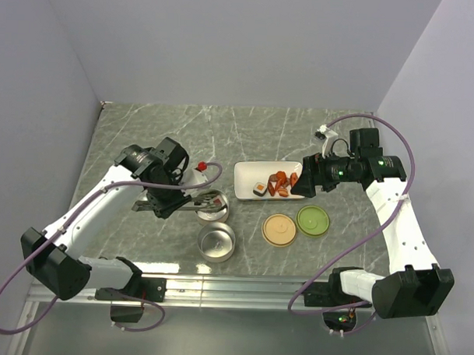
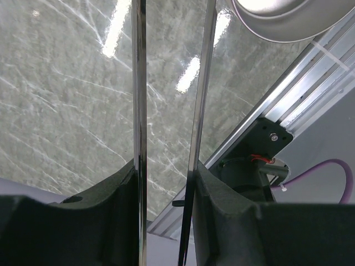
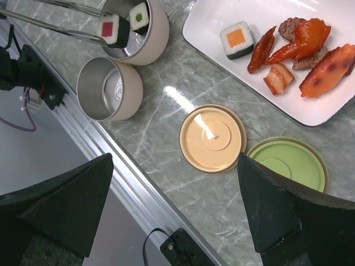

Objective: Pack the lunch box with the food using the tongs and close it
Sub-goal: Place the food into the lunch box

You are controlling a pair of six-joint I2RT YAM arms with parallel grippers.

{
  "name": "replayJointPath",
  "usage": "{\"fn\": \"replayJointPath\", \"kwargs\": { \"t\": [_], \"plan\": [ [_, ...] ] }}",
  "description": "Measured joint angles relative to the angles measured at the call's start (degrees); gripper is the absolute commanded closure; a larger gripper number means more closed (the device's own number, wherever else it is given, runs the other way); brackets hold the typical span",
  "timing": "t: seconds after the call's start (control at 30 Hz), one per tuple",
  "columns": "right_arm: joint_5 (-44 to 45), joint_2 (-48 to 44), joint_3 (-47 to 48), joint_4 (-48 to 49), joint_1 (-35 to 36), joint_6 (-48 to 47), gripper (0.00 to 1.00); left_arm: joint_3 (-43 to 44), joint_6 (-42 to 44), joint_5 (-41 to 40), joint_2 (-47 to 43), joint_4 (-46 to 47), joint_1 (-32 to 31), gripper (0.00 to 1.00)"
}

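The lunch box shows as two round metal tins. The farther tin (image 3: 145, 34) holds a green-topped sushi block (image 3: 140, 16); the nearer tin (image 3: 108, 88) is bare inside. My left gripper (image 2: 166, 183) is shut on the silver tongs (image 2: 140, 111). Their tips pinch a red-topped sushi block (image 3: 115, 30) at the farther tin's rim. The white plate (image 3: 222, 11) carries more food: an orange-topped sushi block (image 3: 237, 40) and several orange-red chunks (image 3: 310, 39). My right gripper (image 3: 175, 210) hangs open over the plate's right end, holding nothing.
A tan lid (image 3: 213, 138) and a green lid (image 3: 288, 163) lie side by side in front of the plate. An aluminium rail (image 3: 127, 183) runs along the table's near edge, close to the nearer tin. Grey walls enclose the table.
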Motion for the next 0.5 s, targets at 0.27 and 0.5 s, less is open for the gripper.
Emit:
{"fn": "replayJointPath", "kwargs": {
  "t": [0.27,0.5],
  "plan": [
    [-0.2,0.0,0.0,0.0,0.0,0.0,0.00,-0.7,0.0,0.0,3.2,0.4,0.0,0.66],
    [-0.3,0.0,0.0,0.0,0.0,0.0,0.00,-0.8,0.1,-0.1,5.2,1.0,0.3,0.62]
  ]
}}
